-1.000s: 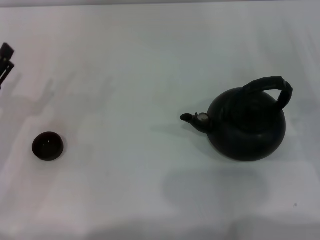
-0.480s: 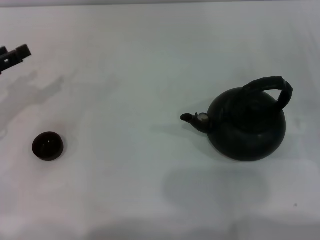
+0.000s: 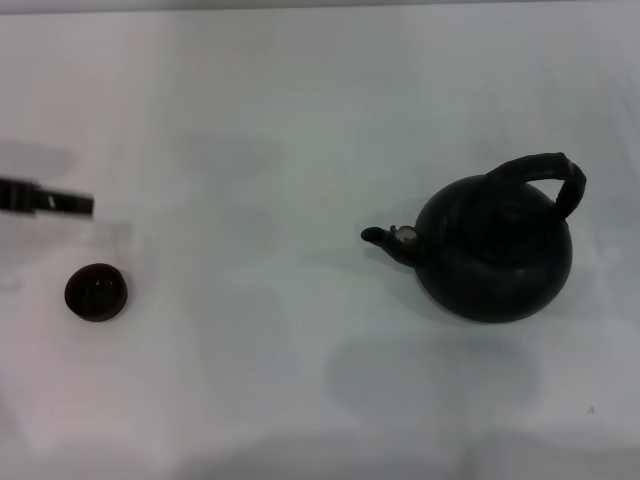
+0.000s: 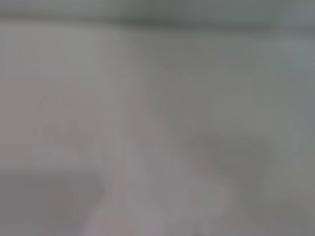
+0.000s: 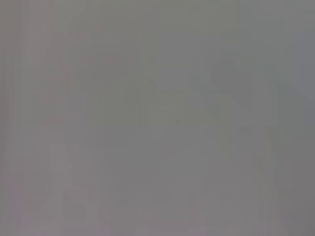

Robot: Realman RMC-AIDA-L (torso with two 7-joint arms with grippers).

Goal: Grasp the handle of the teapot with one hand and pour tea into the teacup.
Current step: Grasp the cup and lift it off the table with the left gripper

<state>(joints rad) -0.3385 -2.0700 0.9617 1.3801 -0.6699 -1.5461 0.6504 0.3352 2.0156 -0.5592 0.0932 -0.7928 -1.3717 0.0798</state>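
The black teapot (image 3: 492, 252) stands on the white table at the right in the head view, its spout (image 3: 388, 240) with a pale band pointing left. Its thick black arched handle (image 3: 545, 170) rises over its top. The tiny dark teacup (image 3: 96, 291) sits at the far left, well apart from the pot. My left gripper (image 3: 55, 202) enters from the left edge, just behind the teacup and above it in the picture; only a dark finger shows. My right gripper is out of view. Both wrist views show only bare pale surface.
The white table (image 3: 250, 150) stretches wide between cup and pot. A soft shadow (image 3: 430, 380) lies in front of the teapot. Nothing else stands on the table.
My left gripper has come down from the far left corner toward the teacup and reaches further right. Teapot and teacup have not moved.
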